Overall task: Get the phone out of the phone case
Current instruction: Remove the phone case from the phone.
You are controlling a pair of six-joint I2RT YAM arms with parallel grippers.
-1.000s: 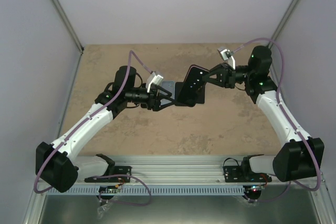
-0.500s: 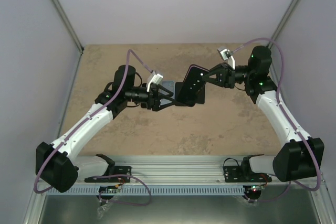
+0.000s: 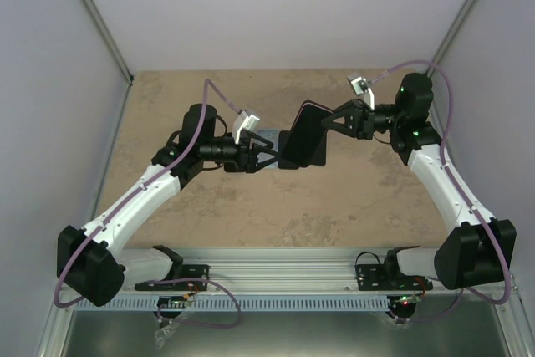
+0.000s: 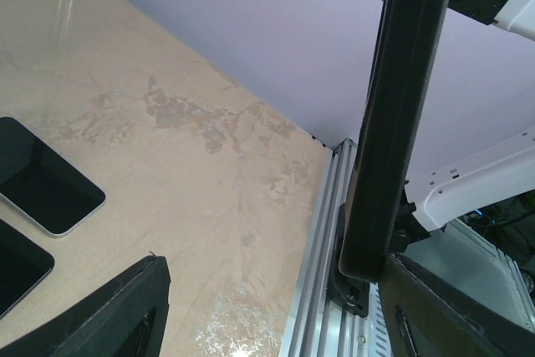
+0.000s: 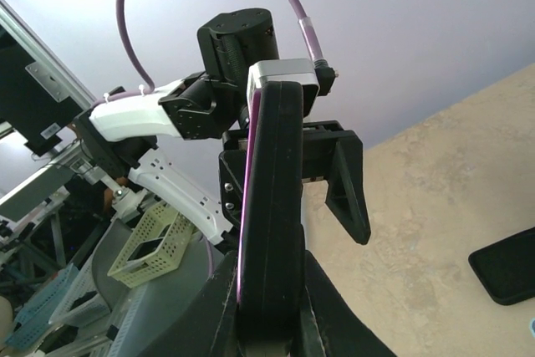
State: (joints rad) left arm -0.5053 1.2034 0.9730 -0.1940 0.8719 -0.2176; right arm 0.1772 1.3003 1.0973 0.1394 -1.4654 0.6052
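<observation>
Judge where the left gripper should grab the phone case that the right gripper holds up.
Probably its free end, from the left: the phone case stands edge-on to the open left gripper, so jaws can pinch both flat faces, clear of the right gripper.

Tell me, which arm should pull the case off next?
Left. The left claw is open right beside the free end of the black cased phone. The right claw is shut on that phone, holding it up in the air, so it's busy.
</observation>
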